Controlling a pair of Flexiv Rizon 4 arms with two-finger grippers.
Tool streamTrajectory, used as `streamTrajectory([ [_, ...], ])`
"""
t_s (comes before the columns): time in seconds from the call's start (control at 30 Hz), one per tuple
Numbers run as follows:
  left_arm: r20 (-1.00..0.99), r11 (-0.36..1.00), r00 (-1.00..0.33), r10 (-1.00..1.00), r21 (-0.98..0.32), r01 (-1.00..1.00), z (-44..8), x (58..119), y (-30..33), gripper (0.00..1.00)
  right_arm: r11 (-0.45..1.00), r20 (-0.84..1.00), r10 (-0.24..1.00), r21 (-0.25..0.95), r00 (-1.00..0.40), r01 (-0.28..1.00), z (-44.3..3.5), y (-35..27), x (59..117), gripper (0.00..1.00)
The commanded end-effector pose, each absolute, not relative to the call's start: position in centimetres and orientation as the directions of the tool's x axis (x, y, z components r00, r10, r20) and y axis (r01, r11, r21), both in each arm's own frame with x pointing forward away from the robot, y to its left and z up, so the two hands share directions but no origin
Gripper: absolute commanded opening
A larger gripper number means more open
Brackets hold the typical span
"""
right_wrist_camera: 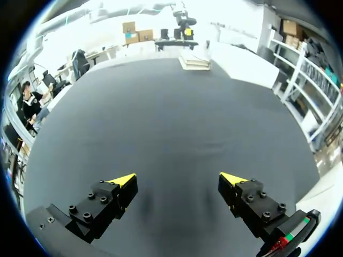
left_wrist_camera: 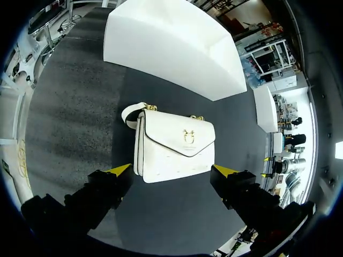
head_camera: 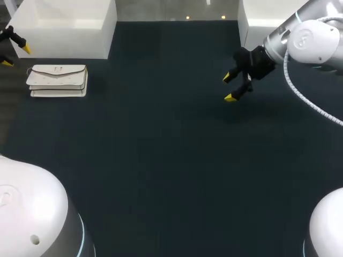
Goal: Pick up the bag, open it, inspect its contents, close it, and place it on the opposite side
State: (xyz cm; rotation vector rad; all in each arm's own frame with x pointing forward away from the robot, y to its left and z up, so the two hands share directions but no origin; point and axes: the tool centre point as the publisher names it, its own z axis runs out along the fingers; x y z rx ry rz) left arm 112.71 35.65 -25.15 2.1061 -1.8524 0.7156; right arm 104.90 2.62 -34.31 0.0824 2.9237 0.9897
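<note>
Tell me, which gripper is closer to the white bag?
Left. The left gripper is open right beside the bag, which lies just ahead of it. The right gripper is far across the table.

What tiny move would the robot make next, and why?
Probably the left jaws should ease forward onto the white bag: they stand open, the bag lies closed just ahead of them, untouched, while the right jaws hang far off.

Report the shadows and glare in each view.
Head view: even light, the white bag bright against the dark table, no hard shadows. Left wrist view: a paler mottled band on the table beside the bag, perhaps sheen. Right wrist view: two faint soft shadows on the table under the open right hand.
</note>
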Motion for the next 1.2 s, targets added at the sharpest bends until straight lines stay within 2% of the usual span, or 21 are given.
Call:
streamTrajectory([
  [0.03,0.539,-0.153,0.067,-0.84,-0.117,-0.981,-26.0,113.7,36.5,1.0,0.793,-0.023,0.059,0.608,-0.998,0.033,-34.3,2.6,105.2,1.0],
  [0.8,0.6,-0.168,0.102,-0.794,-0.054,-0.984,-32.1,115.5,36.5,1.0,0.793,-0.023,0.059,0.608,-0.998,0.033,-34.3,2.6,105.2,1.0],
  [0.93,0.606,-0.167,0.104,-0.789,-0.048,-0.985,-32.5,115.5,36.2,0.92,0.793,-0.023,0.059,0.608,-0.998,0.033,-34.3,2.6,105.2,1.0],
  [0.97,0.608,-0.166,0.105,-0.787,-0.044,-0.985,-32.6,115.4,36.2,0.78,0.793,-0.023,0.059,0.608,-0.998,0.033,-34.3,2.6,105.2,1.0],
  [1.0,0.613,-0.165,0.106,-0.783,-0.04,-0.986,-32.7,115.4,36.2,0.75,0.793,-0.023,0.059,0.608,-0.998,0.033,-34.3,2.6,105.2,1.0],
  [1.13,0.622,-0.155,0.103,-0.776,-0.03,-0.987,-33.2,115.3,35.7,0.76,0.793,-0.023,0.059,0.608,-0.998,0.033,-34.3,2.6,105.2,1.0],
  [1.2,0.625,-0.151,0.102,-0.774,-0.025,-0.988,-33.4,115.3,35.5,0.71,0.793,-0.023,0.059,0.608,-0.998,0.033,-34.3,2.6,105.2,1.0],
])
